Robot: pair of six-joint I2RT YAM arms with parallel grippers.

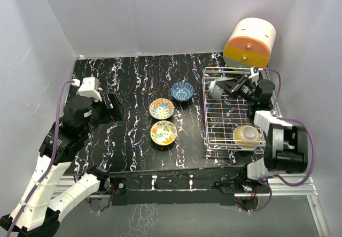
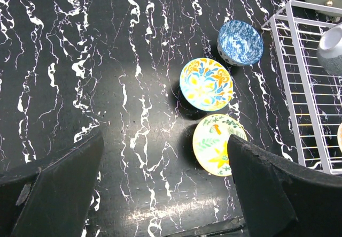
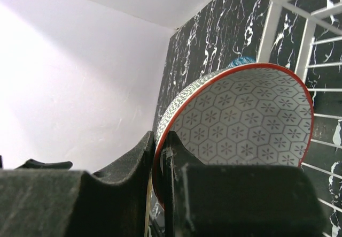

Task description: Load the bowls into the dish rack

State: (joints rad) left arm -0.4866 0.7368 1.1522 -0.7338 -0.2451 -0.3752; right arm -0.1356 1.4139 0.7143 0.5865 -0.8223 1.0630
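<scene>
My right gripper point(image 1: 223, 85) is shut on the rim of a red-rimmed bowl with a hexagon-flower inside point(image 3: 251, 122), holding it tilted over the far end of the white wire dish rack point(image 1: 231, 140). A pale bowl point(image 1: 247, 135) sits in the rack's near right corner. On the table stand a blue bowl point(image 1: 182, 91), an orange-and-blue patterned bowl point(image 1: 161, 108) and a yellow floral bowl point(image 1: 163, 132). The left wrist view shows them too: blue point(image 2: 240, 42), orange-blue point(image 2: 206, 84), yellow floral point(image 2: 214, 144). My left gripper point(image 2: 165, 194) is open and empty, above the table left of the bowls.
An orange-and-cream cylindrical box point(image 1: 249, 43) stands behind the rack at the back right. White walls close the table on the left, back and right. The black marbled table point(image 1: 133, 87) lies between the left arm and the bowls.
</scene>
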